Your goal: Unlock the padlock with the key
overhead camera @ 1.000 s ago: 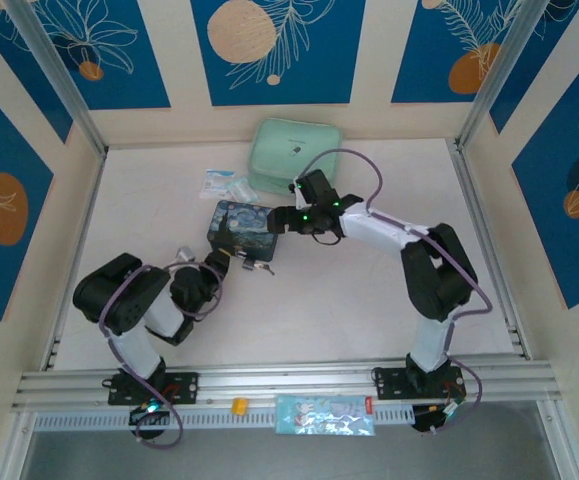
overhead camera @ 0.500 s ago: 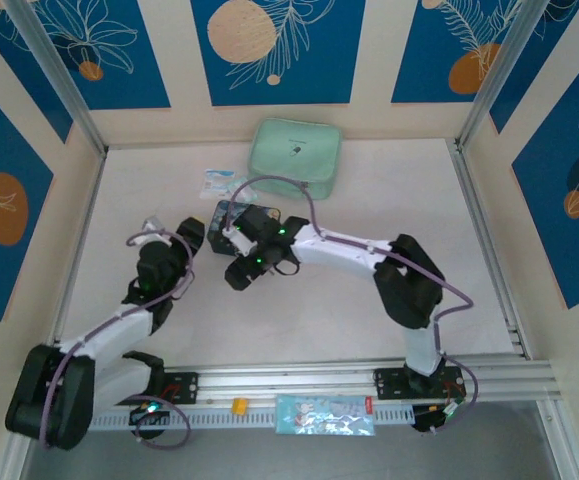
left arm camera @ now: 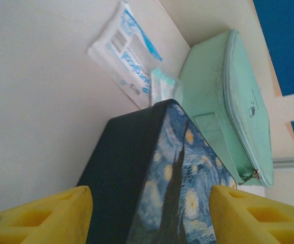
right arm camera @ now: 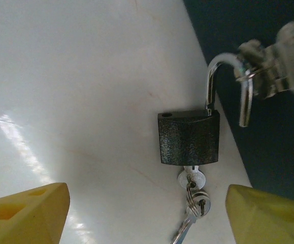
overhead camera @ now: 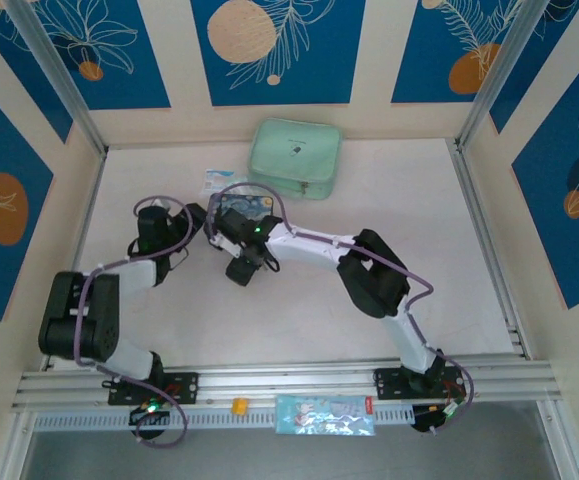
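Left arm has folded closer, left hand (left arm camera: 149,213) spread; right hand (right arm camera: 147,216) spread over black metal padlock (right arm camera: 189,138), silvery key (right arm camera: 191,179) inserted, bare worktop (right arm camera: 75,101) alongside.

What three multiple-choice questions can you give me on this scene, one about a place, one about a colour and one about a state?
1. Where does the padlock lie?
A. In a bowl
B. On the white table, beside the dark tin
C. On a shelf

2. What colour is the zip pouch behind the tin?
A. Mint green
B. Red
C. Black

3. How does the shackle stand?
A. Shut, both ends in the body
B. Taken off altogether
C. Open, one end free of the body

Answers:
1 B: the right wrist view shows the dark body flat on the white surface at the tin's edge.
2 A: the left wrist view shows it pale green, with a zip along its edge.
3 C: one leg hangs clear, an empty hole shows on top, and the key sits in the bottom.
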Robot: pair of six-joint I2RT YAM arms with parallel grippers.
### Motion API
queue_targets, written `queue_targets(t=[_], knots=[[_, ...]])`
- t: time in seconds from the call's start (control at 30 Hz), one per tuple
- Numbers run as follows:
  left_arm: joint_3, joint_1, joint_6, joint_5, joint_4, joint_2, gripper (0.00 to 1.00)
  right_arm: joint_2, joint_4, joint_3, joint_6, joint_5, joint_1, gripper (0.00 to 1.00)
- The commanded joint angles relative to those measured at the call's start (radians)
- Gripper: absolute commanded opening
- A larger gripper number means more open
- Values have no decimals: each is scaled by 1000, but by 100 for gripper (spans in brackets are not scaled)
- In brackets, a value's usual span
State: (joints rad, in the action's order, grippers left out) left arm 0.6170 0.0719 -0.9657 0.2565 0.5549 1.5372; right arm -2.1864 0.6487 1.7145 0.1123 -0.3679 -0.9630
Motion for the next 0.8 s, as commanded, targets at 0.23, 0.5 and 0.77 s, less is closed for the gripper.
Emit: queue_targets(t=[0.23, 0.5, 0.77], knots=[[147, -11, 54, 167, 84, 172, 60, -7, -142, -65, 37, -18, 9, 79], [234, 20, 43, 239, 115, 276, 56, -3, -229, -110, 21, 154, 44, 74], [286, 41, 31, 290, 140, 329, 52, -13, -336, -135, 55, 108, 74, 56]])
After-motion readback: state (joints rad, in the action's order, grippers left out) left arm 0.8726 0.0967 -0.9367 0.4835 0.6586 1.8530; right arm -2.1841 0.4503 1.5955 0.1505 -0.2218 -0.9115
